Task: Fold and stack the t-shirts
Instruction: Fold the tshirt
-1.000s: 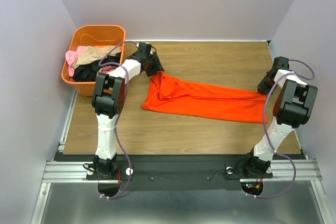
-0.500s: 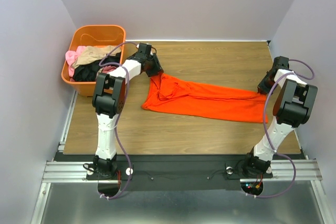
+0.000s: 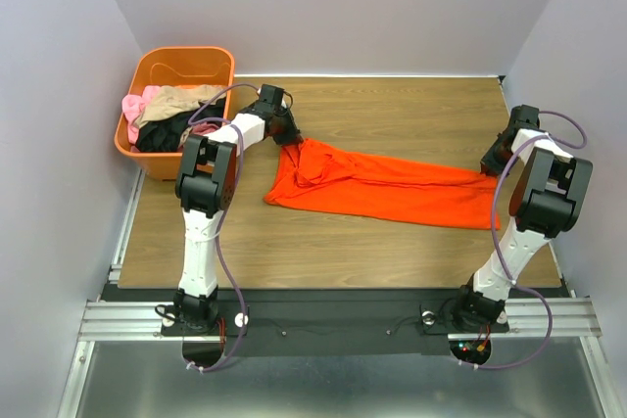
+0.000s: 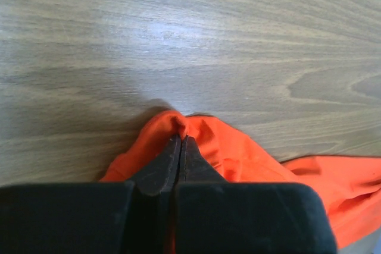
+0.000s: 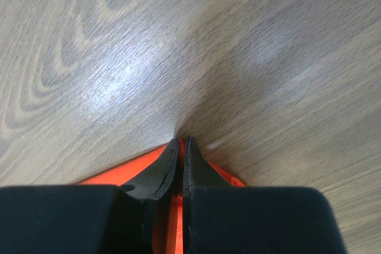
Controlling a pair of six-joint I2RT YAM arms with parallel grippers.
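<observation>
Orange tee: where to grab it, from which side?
The orange tee lies as a flat long strip, so pinch its two ends from above: the raised far-left corner, where the left hand is shut, and the right end, at the right hand.

A rigid orange plastic tub [image 3: 184, 50] stands at the far left corner of the table [image 3: 392, 110], close to the left wall [image 3: 49, 95]. The tabletop is wood-grain, light brown, with soft glare showing in both wrist views. Along its near edge run a black strip [image 3: 333, 293] and ribbed aluminium rails [image 3: 323, 316]. Pale grey walls enclose the far, left and right edges.
</observation>
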